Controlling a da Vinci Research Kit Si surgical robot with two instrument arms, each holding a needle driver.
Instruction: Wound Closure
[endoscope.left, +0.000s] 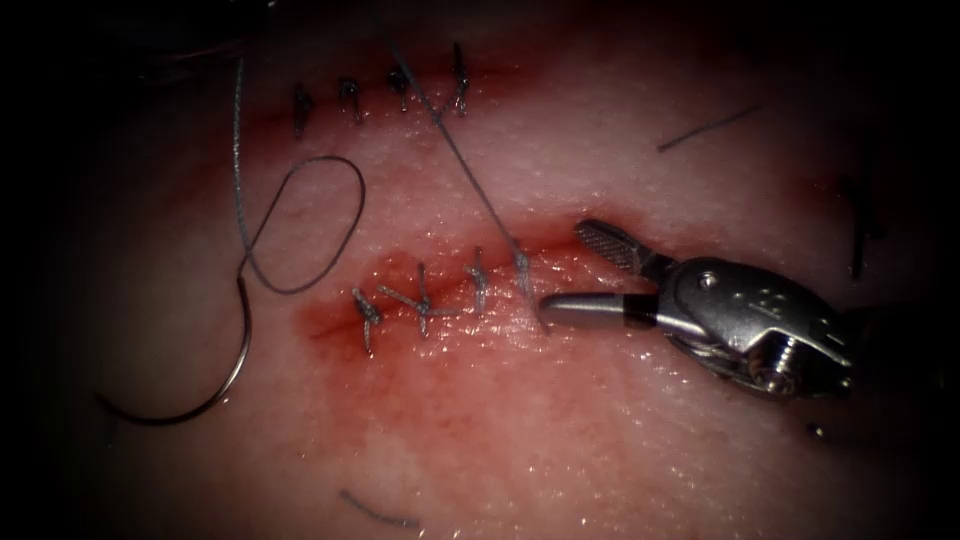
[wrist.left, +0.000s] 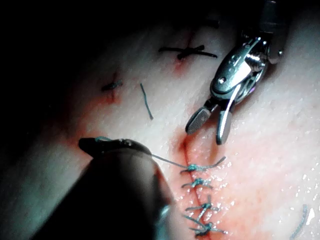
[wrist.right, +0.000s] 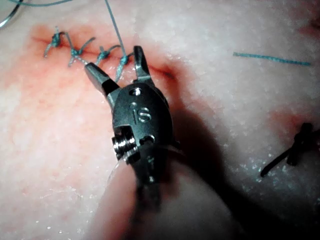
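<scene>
Right tool (endoscope.left: 560, 270) at the right end of the cut (endoscope.left: 450, 295), jaws apart, holding nothing, just beside the last of four stitches (endoscope.left: 521, 272). Needle (endoscope.left: 215, 385) lying free on the tissue (endoscope.left: 560, 420), well left, outside it. Left tool (wrist.left: 107, 146) clamped on the thread (endoscope.left: 470, 175).

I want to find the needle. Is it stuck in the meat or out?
Out. The needle lies loose on the tissue, left of the cut; no claw holds it.

light pools on the wet, glinting tissue (endoscope.left: 560, 400) around the cut (endoscope.left: 450, 290); farther out everything darkens into heavy vignette.
</scene>
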